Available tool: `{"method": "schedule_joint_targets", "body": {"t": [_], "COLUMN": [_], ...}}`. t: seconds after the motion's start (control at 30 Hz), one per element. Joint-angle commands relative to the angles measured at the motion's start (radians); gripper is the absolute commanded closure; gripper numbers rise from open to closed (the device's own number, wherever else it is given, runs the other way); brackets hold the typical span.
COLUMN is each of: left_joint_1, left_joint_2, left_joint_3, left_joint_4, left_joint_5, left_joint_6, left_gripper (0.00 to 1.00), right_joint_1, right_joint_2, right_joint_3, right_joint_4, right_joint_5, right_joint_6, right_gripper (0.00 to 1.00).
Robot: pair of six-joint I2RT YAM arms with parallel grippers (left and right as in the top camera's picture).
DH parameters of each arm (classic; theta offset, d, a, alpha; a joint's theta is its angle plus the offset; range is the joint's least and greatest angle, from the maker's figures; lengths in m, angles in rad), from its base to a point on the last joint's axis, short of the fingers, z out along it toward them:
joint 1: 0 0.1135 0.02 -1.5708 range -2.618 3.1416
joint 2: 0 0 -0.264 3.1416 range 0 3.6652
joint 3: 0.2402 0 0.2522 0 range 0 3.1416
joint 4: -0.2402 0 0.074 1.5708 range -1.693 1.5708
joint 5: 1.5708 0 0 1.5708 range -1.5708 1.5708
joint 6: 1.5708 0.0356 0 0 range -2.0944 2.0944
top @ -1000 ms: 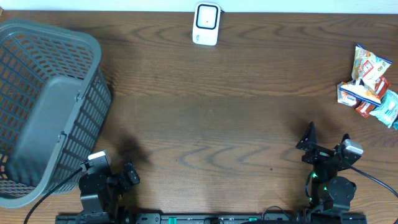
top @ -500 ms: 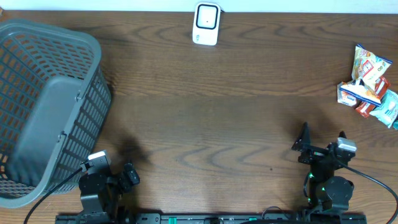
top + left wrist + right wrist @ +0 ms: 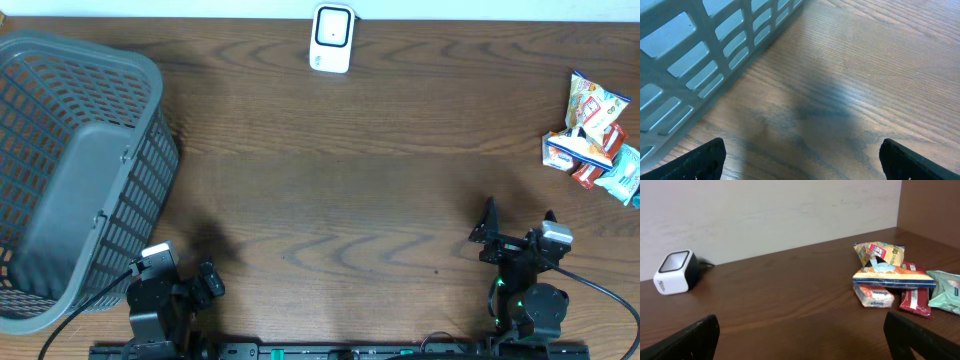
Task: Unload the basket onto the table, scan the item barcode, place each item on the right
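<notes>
Task items = snack pile (image 3: 595, 135), far R side of table (image 3: 350, 180), close to R edge, well apart from both arms. R wrist view splits it up:
- yellow chip bag (image 3: 879, 255) propped at back/top
- blue-orange packet (image 3: 890, 276) lying across under it
- white-orange pack (image 3: 874, 295) front-L
- red packet (image 3: 914, 301) front-R
- teal pack (image 3: 946, 292) outermost R, partly cut by frame edge

All touching or overlapping. Barcodes too small to make out.

At far edge, mid-table: barcode scanner (image 3: 331, 38), white body w/ dark window, close against the wall (image 3: 765, 215). A cable (image 3: 705, 264) runs off behind it. It's well apart from the snacks, w/ bare wood btwn them.

L end: grey plastic basket (image 3: 80, 170), lattice walls, takes up most of that end of the table. In L wrist view its lattice wall runs diagonally across upper L, just beside L gripper (image 3: 800, 167). That's the tight side.

L gripper sits at near edge, low-L, jaws wide apart over bare wood, fingertips at both bottom corners of its own view. R gripper (image 3: 518, 215) sits at near edge, low-R, jaws also wide apart w/ nothing btwn them, facing the far edge. In its view the scanner is off to the L and the snacks off to the R.

Room: a broad stretch of wood runs from basket wall across to the snacks, and from near edge up to the scanner. Limits are the wall at back, the basket at L, and the table edge just past the snacks at R.
</notes>
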Motion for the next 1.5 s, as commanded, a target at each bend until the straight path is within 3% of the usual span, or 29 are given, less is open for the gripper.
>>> {"method": "schedule_joint_targets", "body": {"t": [0.0,0.23,0.4,0.5,0.67,0.8,1.27,1.47], "left_joint_1": [0.005,0.001,-0.058,-0.111,-0.151,-0.153,-0.153,-0.153], "left_joint_2": [-0.002,-0.004,-0.003,-0.003,-0.003,-0.004,-0.005,-0.005], "left_joint_3": [-0.019,-0.019,-0.026,-0.045,-0.153,-0.203,-0.257,-0.257], "left_joint_4": [-0.043,-0.043,0.032,0.209,0.712,0.885,0.908,0.791], "left_joint_5": [-0.008,-0.094,-0.023,-0.023,-0.022,-0.027,-0.096,-0.094], "left_joint_6": [0.02,0.085,0.038,0.029,0.008,0.008,0.014,0.021], "left_gripper": [0.02,0.02,0.02,0.02,0.02,0.02,0.02,0.02], "right_joint_1": [0.0,0.0,0.0,0.0,0.0,0.0,0.0,0.0], "right_joint_2": [-0.006,-0.006,-0.006,-0.006,-0.006,-0.006,-0.006,-0.006], "right_joint_3": [-0.001,-0.001,-0.001,-0.001,-0.001,-0.001,-0.001,-0.001], "right_joint_4": [-0.005,-0.005,-0.005,-0.004,-0.005,-0.005,-0.005,-0.005], "right_joint_5": [-0.002,-0.002,-0.002,-0.002,-0.002,-0.002,-0.002,-0.002], "right_joint_6": [-0.018,-0.018,-0.018,-0.018,-0.018,-0.018,-0.018,-0.018], "right_gripper": [0.01,0.01,0.01,0.01,0.01,0.01,0.01,0.01]}}
